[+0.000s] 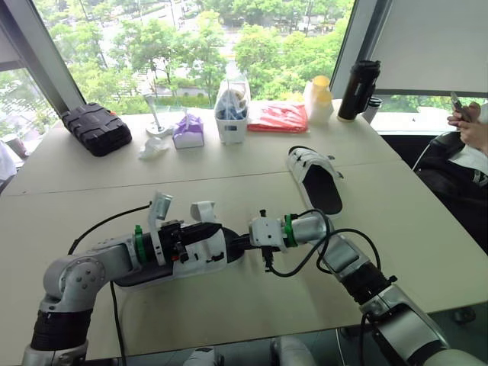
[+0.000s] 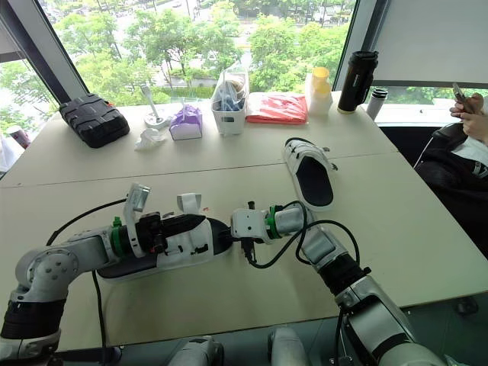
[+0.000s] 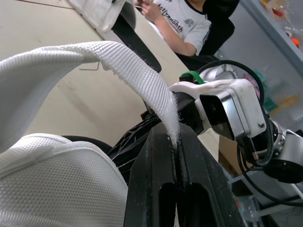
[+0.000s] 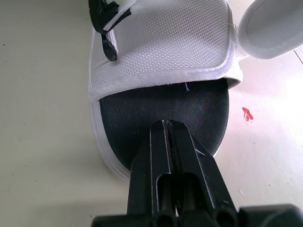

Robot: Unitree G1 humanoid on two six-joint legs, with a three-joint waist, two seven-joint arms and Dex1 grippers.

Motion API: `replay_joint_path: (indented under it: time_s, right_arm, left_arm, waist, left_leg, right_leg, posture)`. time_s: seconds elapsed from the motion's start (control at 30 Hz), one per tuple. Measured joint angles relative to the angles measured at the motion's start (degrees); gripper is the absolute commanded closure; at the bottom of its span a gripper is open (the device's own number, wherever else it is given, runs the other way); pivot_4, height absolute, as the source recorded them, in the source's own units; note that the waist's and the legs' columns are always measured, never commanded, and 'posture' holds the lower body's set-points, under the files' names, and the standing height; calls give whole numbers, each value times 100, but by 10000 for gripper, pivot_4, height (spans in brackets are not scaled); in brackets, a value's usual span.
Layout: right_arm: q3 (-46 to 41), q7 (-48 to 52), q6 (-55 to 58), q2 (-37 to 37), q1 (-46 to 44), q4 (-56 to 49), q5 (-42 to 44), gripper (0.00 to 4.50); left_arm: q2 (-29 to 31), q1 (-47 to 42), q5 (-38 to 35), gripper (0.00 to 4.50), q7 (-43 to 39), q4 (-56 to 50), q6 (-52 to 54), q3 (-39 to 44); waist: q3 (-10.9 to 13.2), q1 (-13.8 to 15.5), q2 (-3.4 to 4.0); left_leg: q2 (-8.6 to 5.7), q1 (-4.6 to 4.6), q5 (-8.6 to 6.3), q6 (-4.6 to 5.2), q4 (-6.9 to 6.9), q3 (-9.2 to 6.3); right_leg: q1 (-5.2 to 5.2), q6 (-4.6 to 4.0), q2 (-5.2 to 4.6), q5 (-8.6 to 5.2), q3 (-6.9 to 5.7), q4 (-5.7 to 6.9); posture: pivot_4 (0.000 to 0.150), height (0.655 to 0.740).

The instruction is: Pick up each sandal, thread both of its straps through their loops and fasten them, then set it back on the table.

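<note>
The near sandal (image 1: 200, 255) is seen lying on the desk (image 1: 229, 164) between both claws. Its white strap (image 3: 118, 61) is pinched in the closed left claw (image 3: 176, 135), and the right claw (image 4: 166, 125) is held with fingers pressed together at the toe end. The second sandal (image 1: 316, 179) is seen well apart, farther back.

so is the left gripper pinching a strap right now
Yes, in the left wrist view the left gripper is shut on the end of the white strap.

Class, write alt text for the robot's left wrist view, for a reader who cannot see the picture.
The left pincer, shut, pinches the end of a white woven strap that arches up from the mesh upper of the sandal. Behind it are the right arm and a person in a white shirt.
</note>
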Motion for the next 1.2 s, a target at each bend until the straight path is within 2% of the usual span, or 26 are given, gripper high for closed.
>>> replay_joint_path:
  time_s: [0.3, 1.2]
  right_arm:
    - [0, 9, 30, -8, 2, -30, 0, 45000]
    - [0, 10, 37, -10, 10, -38, -1, 45000]
  left_arm:
    - [-1, 48, 212, 44664, -135, 25, -119, -40]
    - [10, -38, 177, 44664, -235, 209, 6, 1]
  waist:
    - [0, 5, 0]
    - [0, 3, 0]
  left_leg:
    - [0, 0, 0, 0, 0, 0]
    - [0, 0, 0, 0, 0, -2]
  right_leg:
    - [0, 0, 0, 0, 0, 0]
    - [0, 0, 0, 0, 0, 0]
  posture:
    - [1500, 7400]
    - [1500, 7400]
